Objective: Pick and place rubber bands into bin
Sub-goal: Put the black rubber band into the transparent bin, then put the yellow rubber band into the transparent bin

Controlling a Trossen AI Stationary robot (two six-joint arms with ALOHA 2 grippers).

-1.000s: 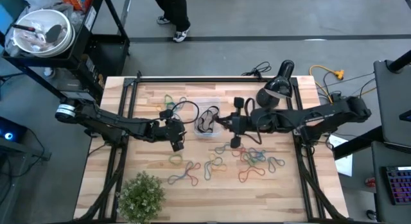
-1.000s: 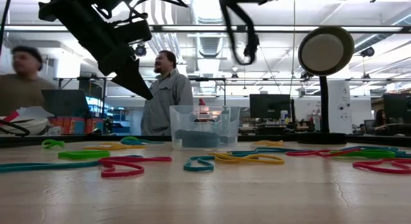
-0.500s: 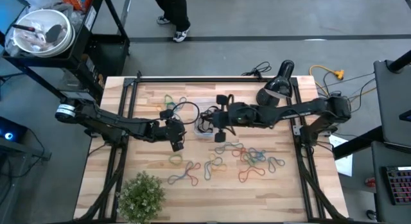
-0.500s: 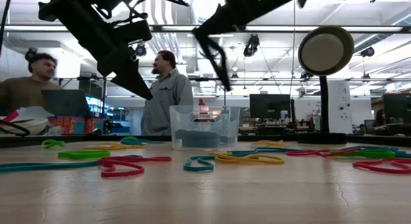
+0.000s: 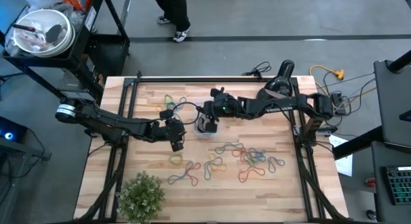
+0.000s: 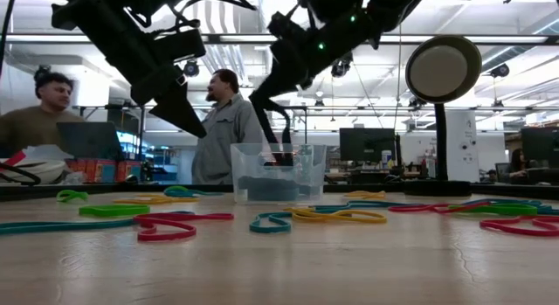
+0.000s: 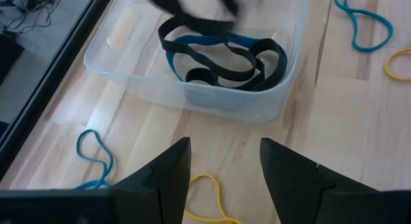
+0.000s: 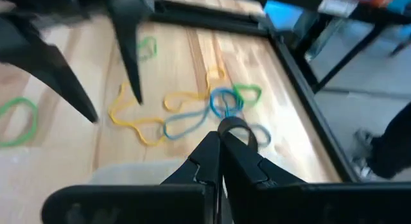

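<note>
Black rubber band (image 8: 236, 130) pinched shut in the right hand (image 5: 210, 120) has swung over the small clear plastic bin (image 5: 207, 119) (release next, likely); left hand (image 5: 176, 140) waits open, empty.

The high view looks straight down on the whole table (image 5: 282, 192); the low view looks level across it. Both share the bin (image 5: 207, 121), close under the left wrist camera.

Desk (image 5: 148, 163): pale wood with plank grain; both grippers, left gripper (image 5: 177, 143) and right gripper (image 5: 209, 119), are black. Bin (image 7: 276, 102) is clear plastic and holds black and blue rubber bands (image 7: 221, 57). Loose bands on the desk show yellow, green, blue, teal and red; the plant (image 5: 141, 195) is green.
</note>
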